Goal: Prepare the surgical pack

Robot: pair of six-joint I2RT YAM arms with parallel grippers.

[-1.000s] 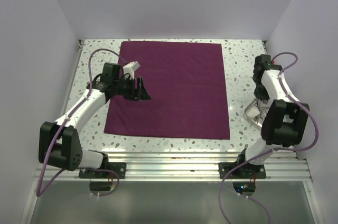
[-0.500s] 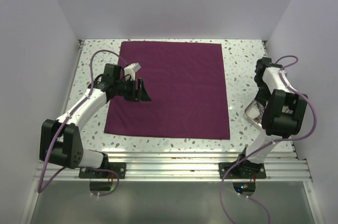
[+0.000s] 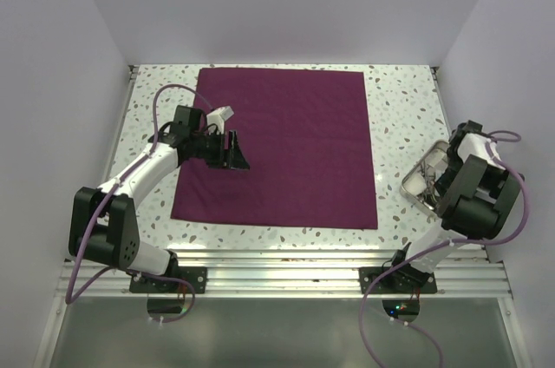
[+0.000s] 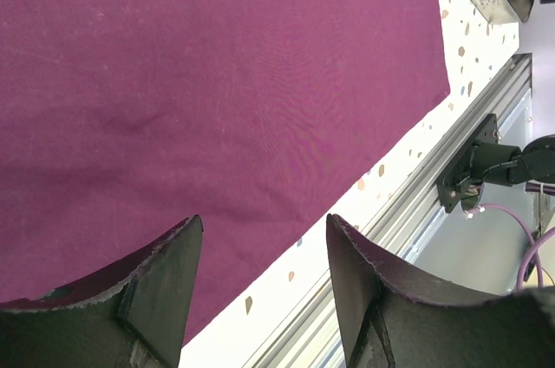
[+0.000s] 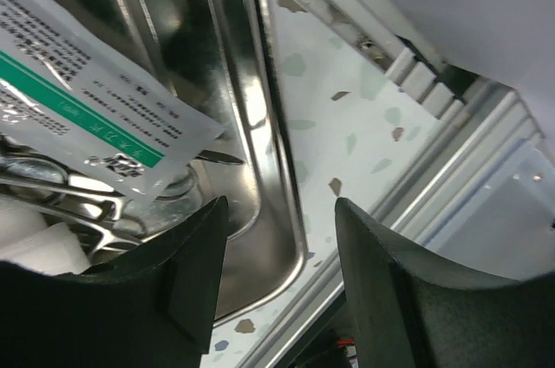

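Note:
The surgical pack, a large maroon-purple cloth drape (image 3: 286, 142), lies spread flat on the speckled table and fills most of the left wrist view (image 4: 217, 82). My left gripper (image 3: 232, 153) hovers over the drape's left part, open and empty (image 4: 264, 238). My right gripper (image 5: 282, 212) is open and empty over the near corner of a steel tray (image 5: 269, 168); the top view hides its jaws behind the wrist. The tray (image 3: 434, 162) stands at the table's right edge and holds a white printed packet (image 5: 78, 90), steel instruments (image 5: 61, 194) and white gauze (image 5: 35, 233).
The aluminium rail (image 3: 286, 268) runs along the table's near edge and shows in the left wrist view (image 4: 434, 186). White walls close in the table on the left, back and right. The right arm's elbow (image 3: 473, 203) sits close to the right wall.
My right arm has swung from the far right of the table back toward the near right, uncovering the steel tray. My left gripper has stayed over the drape, barely shifting.

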